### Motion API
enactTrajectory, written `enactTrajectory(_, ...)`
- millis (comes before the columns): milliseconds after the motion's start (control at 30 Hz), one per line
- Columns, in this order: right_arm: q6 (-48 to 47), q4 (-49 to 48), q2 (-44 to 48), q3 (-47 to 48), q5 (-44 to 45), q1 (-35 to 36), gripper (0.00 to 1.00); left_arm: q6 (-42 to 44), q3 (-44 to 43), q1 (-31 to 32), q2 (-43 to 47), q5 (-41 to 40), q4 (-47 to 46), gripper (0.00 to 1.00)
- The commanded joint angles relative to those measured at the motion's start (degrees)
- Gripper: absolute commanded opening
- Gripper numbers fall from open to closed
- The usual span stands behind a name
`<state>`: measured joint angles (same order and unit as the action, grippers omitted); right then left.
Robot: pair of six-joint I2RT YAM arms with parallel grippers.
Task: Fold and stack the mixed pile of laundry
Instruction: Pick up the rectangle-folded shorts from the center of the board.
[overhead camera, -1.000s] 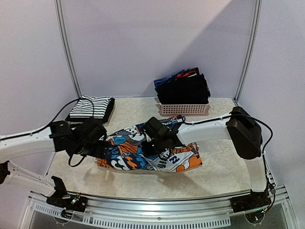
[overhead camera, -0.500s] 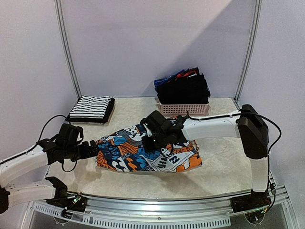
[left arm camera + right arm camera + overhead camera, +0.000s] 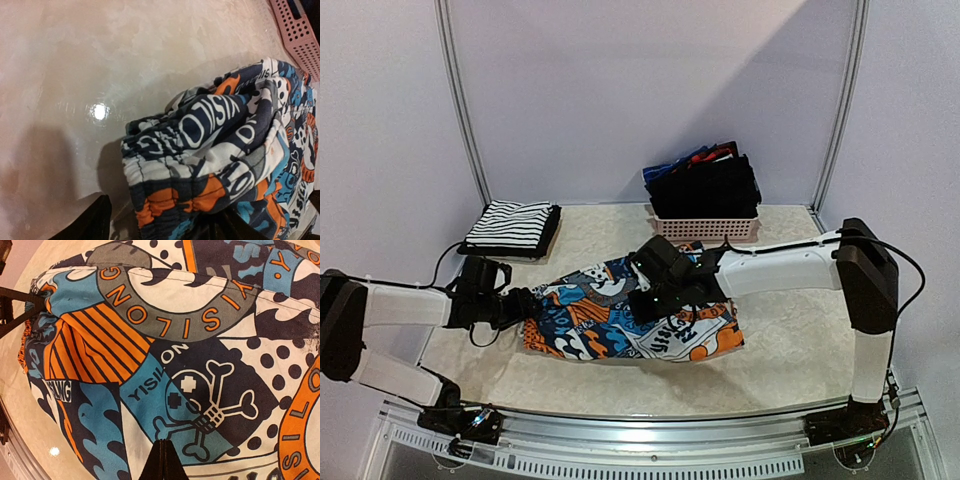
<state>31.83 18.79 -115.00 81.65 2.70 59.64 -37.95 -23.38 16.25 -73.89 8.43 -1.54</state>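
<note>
With the right hand (image 3: pixel 162 460) pressed together atop the printed shorts (image 3: pixel 620 330), we should close the spread left hand (image 3: pixel 523 306) squarely across the waistband (image 3: pixel 160 195).

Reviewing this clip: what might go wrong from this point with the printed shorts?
1. The left gripper straddles the bunched waistband of the shorts. Closing there may catch several layers at once and give a crooked fold.
2. The right gripper is shut and only presses on one spot mid-shorts. A pull from the left could slide the cloth under it, dragging the shorts rather than folding them.
</note>
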Motion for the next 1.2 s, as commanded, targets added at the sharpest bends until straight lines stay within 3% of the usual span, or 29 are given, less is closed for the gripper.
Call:
enactTrajectory(0, -0.1, -0.5, 2.9, -2.1, 0.4, 0.5, 0.02, -0.1, -1.1, -1.3, -4.7, 0.4, -4.7, 0.63)
enactTrajectory(100, 0.1, -0.7, 3.7, -3.0, 0.6, 0.5, 0.02, -0.4, -0.9, -1.6, -8.4, 1.6, -7.5, 0.58)
enactTrajectory(300, 0.2, -1.1, 4.0, -2.8, 0.7, 0.5, 0.02, -1.6, -1.5, -1.6, -14.0, 4.2, -11.3, 0.57)
enactTrajectory(367, 0.0, -1.6, 3.9, -2.5, 0.7, 0.5, 0.02, -2.0, -2.3, -1.5, -15.9, 4.7, -12.0, 0.52)
enactTrajectory(500, -0.7, -1.9, 3.0, 0.0, 0.3, 0.5, 0.02, -2.4, -4.8, -1.4, -20.2, 6.5, -12.6, 0.11)
enactTrajectory(567, -1.2, -2.4, 2.2, 2.7, -1.0, 0.5, 0.02, -2.6, -5.2, -1.3, -21.1, 7.2, -12.9, 0.0)
enactTrajectory(667, -2.4, -2.0, -0.4, 7.3, -5.4, 0.5, 0.02, -2.3, -4.9, -0.5, -19.5, 6.6, -11.3, 0.0)
enactTrajectory(800, -4.2, -0.2, -5.1, 14.7, -11.6, 0.5, 0.03, 0.0, -5.5, 1.8, -12.6, 3.3, -2.1, 0.0)
enactTrajectory(1033, -7.6, 5.3, -12.4, 23.6, -15.3, 0.5, 0.03, 0.2, -4.2, 6.8, 2.4, -4.6, 13.4, 0.0)
enactTrajectory(1167, -5.7, 5.3, -13.7, 23.4, -13.6, 0.5, 0.03, 0.5, -5.4, 7.0, 12.1, -9.9, 22.7, 0.0)
